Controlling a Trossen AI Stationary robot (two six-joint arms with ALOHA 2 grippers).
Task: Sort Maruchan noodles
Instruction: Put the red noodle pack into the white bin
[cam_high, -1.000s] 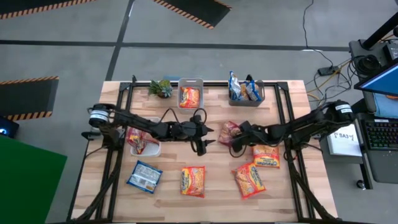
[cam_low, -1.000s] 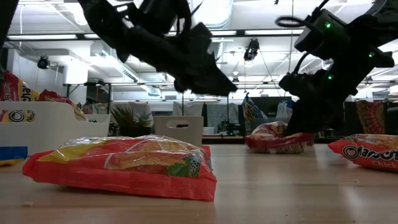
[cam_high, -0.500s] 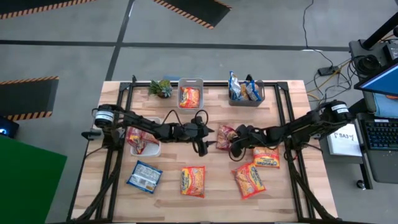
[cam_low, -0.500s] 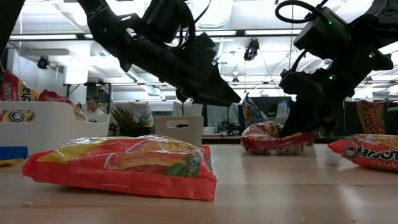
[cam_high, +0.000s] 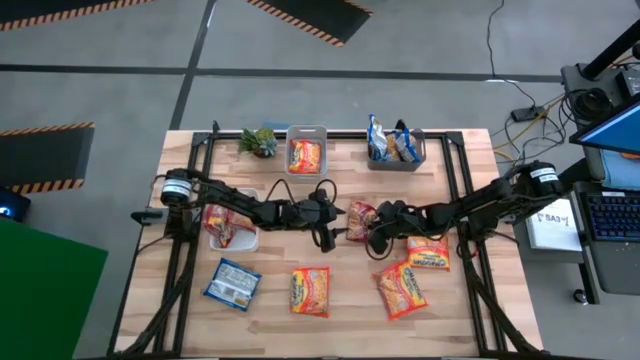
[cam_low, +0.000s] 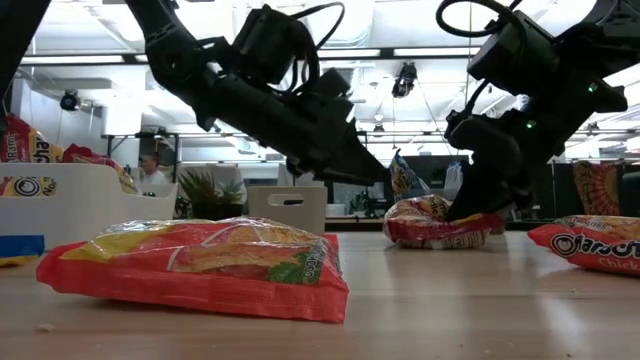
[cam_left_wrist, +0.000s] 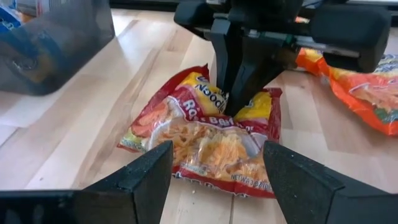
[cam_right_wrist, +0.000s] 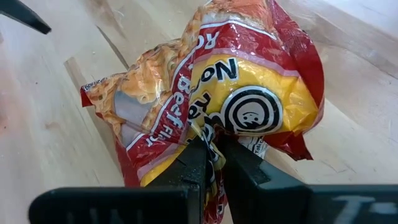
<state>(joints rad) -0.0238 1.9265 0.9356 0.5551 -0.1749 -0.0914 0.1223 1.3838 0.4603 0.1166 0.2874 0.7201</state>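
A red and yellow Maruchan noodle packet (cam_high: 360, 217) lies crumpled on the wooden table near its middle. My right gripper (cam_right_wrist: 211, 155) is shut on it, reaching in from the table's right. My left gripper (cam_left_wrist: 216, 155) hovers open just left of the packet, slanting down, one finger off each side of the near end and touching nothing. Loose packets lie nearer the front edge: a blue one (cam_high: 232, 283), an orange one (cam_high: 310, 291), an orange-red one (cam_high: 401, 288) and another orange one (cam_high: 428, 252). My right gripper pinches a raised wrinkle of the wrapper (cam_right_wrist: 214, 134) beside the yellow logo patch, between its two fingers. The fingers (cam_left_wrist: 239, 93) slant down from the table's right. The packet lies on the table, bunched up where it is held.
A white bin (cam_high: 231, 236) with red packets sits at the left. At the far edge stand a grey bin (cam_high: 306, 131) holding an orange packet, a grey bin (cam_high: 396, 158) with blue packets, and a small green plant (cam_high: 260, 140). Black frame rails run down both sides of the table.
My left gripper has sunk toward the table and edged toward the red packet. My right gripper has rolled about its wrist and drawn the packet a little toward the table's left, so the packet has slid and turned on the wood.
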